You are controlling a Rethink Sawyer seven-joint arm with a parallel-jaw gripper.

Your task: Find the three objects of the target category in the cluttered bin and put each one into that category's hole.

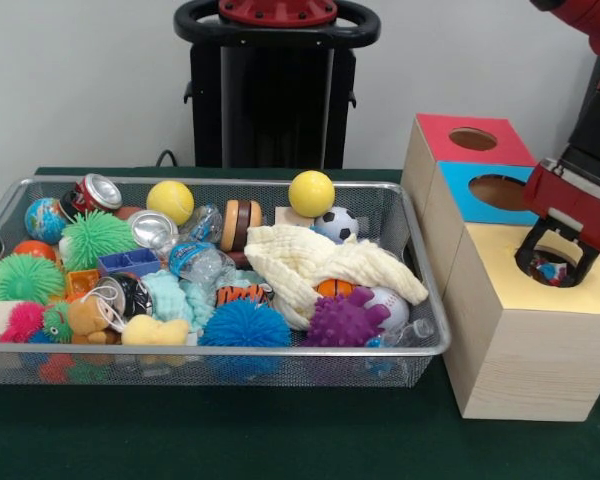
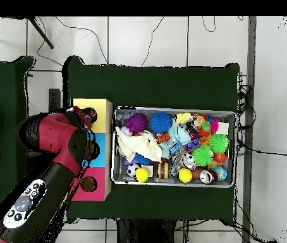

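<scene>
The wire mesh bin (image 1: 280, 351) (image 2: 236, 147) is full of toys. To its right in the front view stands the yellow-topped cube (image 1: 540, 330) (image 2: 86, 105) with its round hole (image 1: 555, 272). My gripper (image 1: 553, 262) (image 2: 89, 116) hangs right over that hole, fingers spread to either side of it. A small multicoloured printed fabric piece (image 1: 552, 270) (image 2: 91, 114) shows between the fingers, down in the hole. I see no other printed fabric pieces in the bin; any there are hidden under the toys.
A blue-topped cube (image 1: 465, 200) (image 2: 102, 144) and a red-topped cube (image 1: 430, 135) (image 2: 98, 183) stand behind the yellow one. In the bin lie a plain cream cloth (image 1: 310, 262) (image 2: 136, 145), spiky balls, yellow balls, cans and a bottle.
</scene>
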